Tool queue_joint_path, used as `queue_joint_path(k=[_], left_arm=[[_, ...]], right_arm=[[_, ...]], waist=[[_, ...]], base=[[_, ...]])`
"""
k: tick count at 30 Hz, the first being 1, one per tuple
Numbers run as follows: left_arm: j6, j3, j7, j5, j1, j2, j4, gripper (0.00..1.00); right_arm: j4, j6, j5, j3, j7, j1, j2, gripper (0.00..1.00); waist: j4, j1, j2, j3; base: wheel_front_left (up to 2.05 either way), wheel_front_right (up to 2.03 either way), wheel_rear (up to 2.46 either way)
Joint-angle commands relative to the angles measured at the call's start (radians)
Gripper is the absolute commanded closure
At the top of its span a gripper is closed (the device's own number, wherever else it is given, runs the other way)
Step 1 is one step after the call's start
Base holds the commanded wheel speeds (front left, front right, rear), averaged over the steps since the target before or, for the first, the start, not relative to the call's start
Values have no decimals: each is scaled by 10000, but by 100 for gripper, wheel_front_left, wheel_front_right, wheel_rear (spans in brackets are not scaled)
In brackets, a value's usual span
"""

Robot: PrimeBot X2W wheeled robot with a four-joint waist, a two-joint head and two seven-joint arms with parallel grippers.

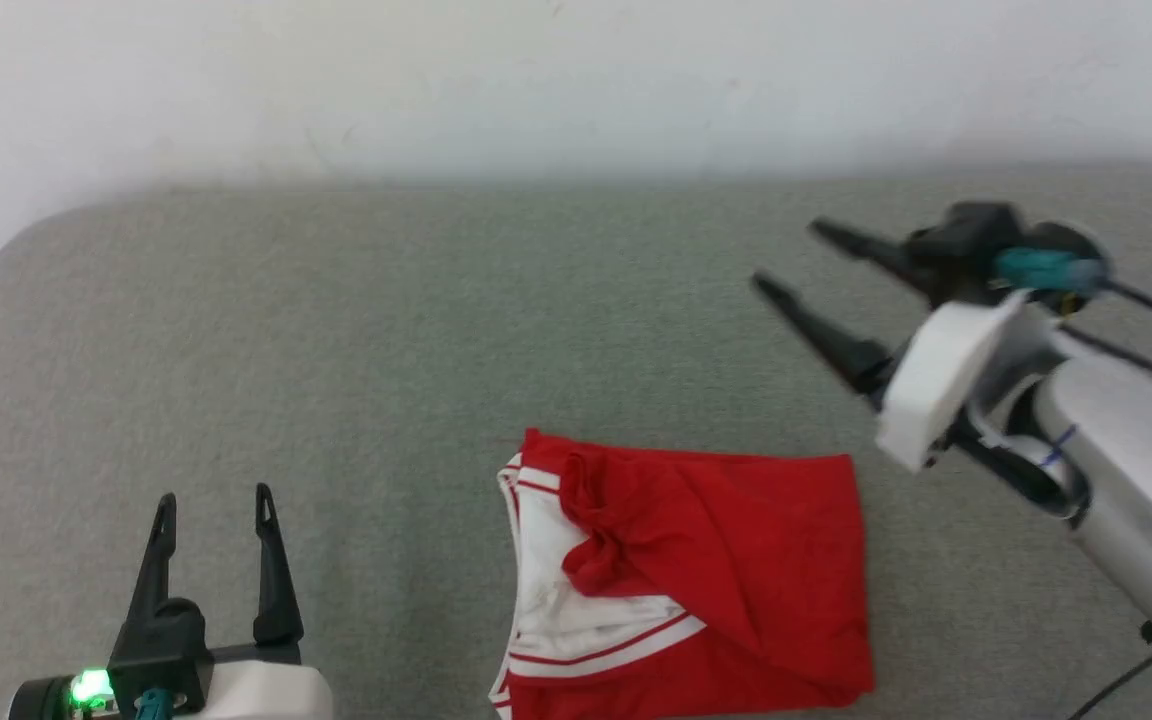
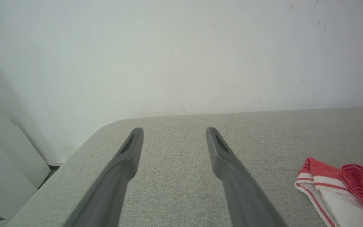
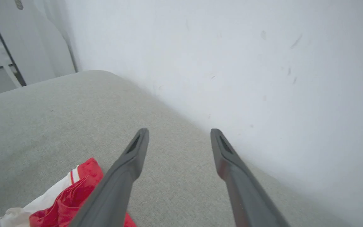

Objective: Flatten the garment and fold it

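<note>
The garment (image 1: 736, 560) lies folded, its top layer rumpled, at the near edge of the grey padded surface (image 1: 336, 350). The left gripper (image 1: 215, 495) and right gripper (image 1: 787, 254) hang spread and empty. Folding looks nearly done, so the next move would be smoothing that flap.

head: down on cushion (image 1: 336, 350); 2 wrists: low, facing wall (image 2: 181, 47); shared: garment (image 1: 736, 540)

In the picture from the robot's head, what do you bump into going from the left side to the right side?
left gripper, open → red and white shirt, lying partly folded on the grey surface → right gripper, open and holding nothing
</note>
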Motion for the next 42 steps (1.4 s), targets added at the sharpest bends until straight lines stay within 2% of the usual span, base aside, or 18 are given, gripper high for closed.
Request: queue_joint_path(k=[1, 5, 9, 10, 14, 18, 24, 30, 37, 40, 42], left_arm=[[51, 82, -49, -65, 153, 27, -119, 0], [19, 123, -49, -69, 249, -30, -228, 0], [-64, 133, -49, -83, 339, -77, -352, 0], [-64, 133, -49, -83, 339, -77, -352, 0], [-199, 158, -49, -97, 449, -92, -442, 0], [-334, 175, -49, -83, 510, -92, -453, 0], [-471, 105, -49, -17, 584, -114, -334, 0], [-503, 68, -49, -2, 643, -158, -225, 0], [-541, 99, -49, 10, 600, -166, -147, 0], [-545, 131, -49, 10, 564, -165, -146, 0], [-565, 144, -49, 0, 521, -166, -131, 0]], right_arm=[[116, -9, -481, -914, -692, 527, 10, 0], [380, -9, -1504, -2898, -1856, 1574, 274, 0], [284, -9, -2652, -4952, -2492, 2954, 938, 0], [284, -9, -2652, -4952, -2492, 2954, 938, 0], [-443, -9, -3655, -6864, -2652, 4540, 1964, 0], [-1541, -9, -4451, -8105, -2665, 6078, 3151, 0], [-2363, -9, -5182, -8747, -2668, 7668, 4274, 0], [-2597, -9, -5640, -8975, -2669, 8462, 4630, 0], [-2940, -9, -5762, -9062, -2669, 8030, 4548, 0], [-3191, -9, -5620, -9097, -2514, 7248, 4188, 0], [-3277, -9, -5366, -8897, -1971, 6654, 3867, 0]], waist=[[-672, 1, 0, -607], [-803, 1, 0, -709], [-807, 1, 0, -799], [-807, 1, 0, -799], [-728, 1, 0, -881], [-597, 1, 0, -941], [-452, 1, 0, -1038], [-398, 1, 0, -1089], [-378, 1, 0, -1081], [-394, 1, 0, -1024], [-385, 1, 0, -975]], base=[[0, 0, 0], [0, 0, 0], [0, 0, 0], [0, 0, 0], [0, 0, 0], [0, 0, 0], [0, 0, 0], [0, 0, 0], [0, 0, 0], [0, 0, 0], [0, 0, 0]])
